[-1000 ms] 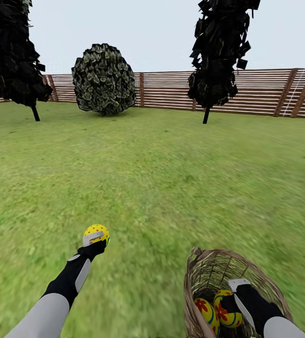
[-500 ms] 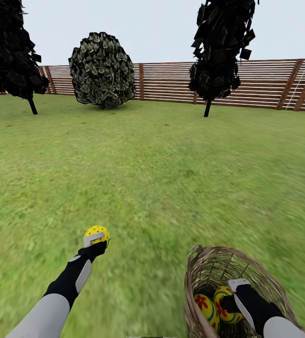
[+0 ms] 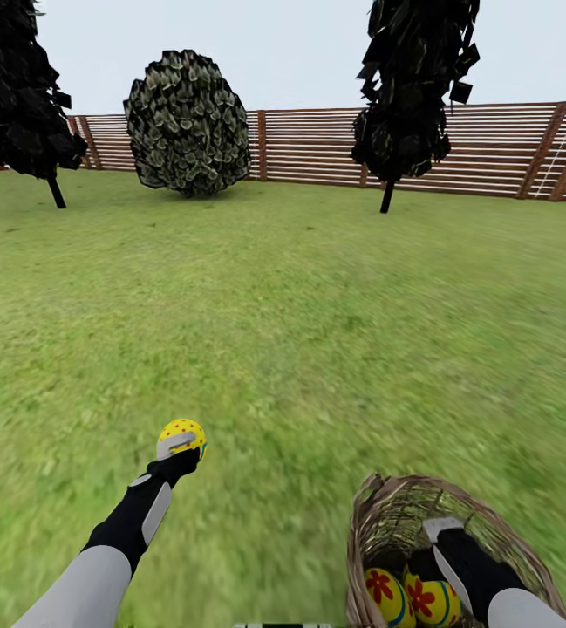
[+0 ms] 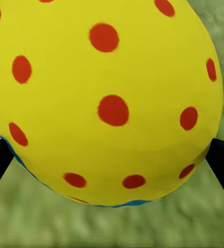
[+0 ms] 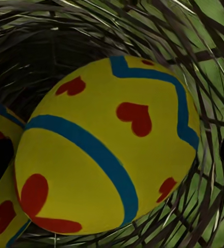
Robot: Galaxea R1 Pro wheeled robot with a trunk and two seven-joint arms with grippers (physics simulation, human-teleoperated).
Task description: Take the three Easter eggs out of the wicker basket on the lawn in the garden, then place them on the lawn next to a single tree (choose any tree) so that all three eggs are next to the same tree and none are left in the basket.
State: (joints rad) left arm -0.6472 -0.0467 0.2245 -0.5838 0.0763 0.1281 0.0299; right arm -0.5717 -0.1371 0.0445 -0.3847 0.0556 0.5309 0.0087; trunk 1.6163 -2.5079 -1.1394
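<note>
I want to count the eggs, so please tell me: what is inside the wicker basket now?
Inside the wicker basket lie two yellow eggs, side by side. The right gripper reaches in beside them. The basket floor below is covered by the eggs and the arm.

We saw a lawn [image 3: 300,314] of mottled, matt green grass, soft and blurred in texture. The basket [image 3: 387,515] was brown woven wicker, rough and open between its strands, with grass visible through the gaps in the right wrist view. The eggs looked smooth and slightly glossy: a yellow egg with red dots [image 4: 106,98] and two yellow eggs with blue bands and red hearts [image 5: 112,150]. The fence [image 3: 483,148] was brown slatted wood. The arm sleeves looked matt black and smooth grey.
</note>
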